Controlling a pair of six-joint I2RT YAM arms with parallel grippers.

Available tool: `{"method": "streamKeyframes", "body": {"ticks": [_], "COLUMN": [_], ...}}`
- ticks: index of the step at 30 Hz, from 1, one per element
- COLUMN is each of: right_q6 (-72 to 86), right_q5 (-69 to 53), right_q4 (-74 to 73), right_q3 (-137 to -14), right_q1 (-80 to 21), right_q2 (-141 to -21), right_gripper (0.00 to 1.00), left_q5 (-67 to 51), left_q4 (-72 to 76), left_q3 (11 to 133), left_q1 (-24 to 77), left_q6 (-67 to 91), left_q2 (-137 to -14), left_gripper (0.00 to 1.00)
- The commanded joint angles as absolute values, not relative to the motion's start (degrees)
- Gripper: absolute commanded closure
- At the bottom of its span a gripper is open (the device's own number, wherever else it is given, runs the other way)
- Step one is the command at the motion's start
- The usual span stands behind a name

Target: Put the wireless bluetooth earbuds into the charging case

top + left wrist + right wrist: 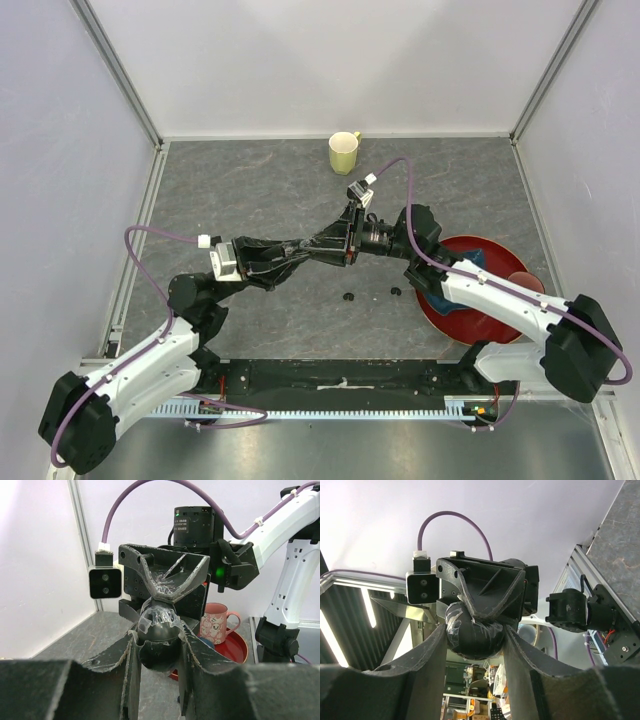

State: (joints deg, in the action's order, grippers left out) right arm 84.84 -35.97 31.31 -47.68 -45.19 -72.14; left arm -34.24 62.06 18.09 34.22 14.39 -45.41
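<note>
Near edge first: two small black specks lie loose on the table ahead of the bases, well apart from each other. I read them as the left earbud (349,297) and the right earbud (396,291). No others visible. Neither gripper is near them.

Red plate (440,318) is off to the right, under the right arm, carrying a pink mug (216,624). Not part of the task.

Mid-table, raised off the surface: both arms meet nose to nose on the charging case (160,630).
- left gripper (158,645): pressed together on the case, pinching its lower half.
- right gripper (474,632): comes in from the opposite side, jaws half spread, pads against both flanks of the case's other end as far as its own wrist view shows. I read that as a pinch too.

Lid state: can't tell. No seam gap visible, so it looks closed.

Step, as I judge it: two-handed hold to open the case. Nothing is inserted yet.

Next move calls for:
- left letting go and re-gripping the case while right holds it
- then right levering the lid end away along the hinge, not twisting, since the shell is glossy and likely to slip
- then right letting go and dropping to the nearer earbud

Far end: yellow-green mug (344,152) stands by the back wall, well clear.
</note>
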Motion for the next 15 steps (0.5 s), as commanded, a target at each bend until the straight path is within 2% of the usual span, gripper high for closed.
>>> {"method": "streamKeyframes", "body": {"ticks": [1,3,11,15], "right_q6": [88.6,88.8,89.6,89.7], "right_q5": [-37.7,-37.7,-37.8,-37.8], "right_q4": [37.9,38.1,39.1,39.3], "right_q3": [-47.4,-47.3,-47.0,-46.8], "right_q1": [-46.3,-46.3,-46.2,-46.2], "right_q2": [-72.9,-73.0,-73.1,-73.0], "right_gripper": [0.97,1.0,1.0,1.0], "left_q5": [-32.9,-32.8,-32.4,-32.3], "left_q4": [63.0,62.9,62.9,63.0], "left_q3": [18.9,18.9,19.0,18.9], "left_q1": [34.5,34.5,34.5,34.5], "left_q6": [14.6,14.6,14.7,14.9], "left_q2": [-46.6,-46.7,-47.0,-46.8], "left_gripper": [0.65,0.64,0.58,0.58]}}
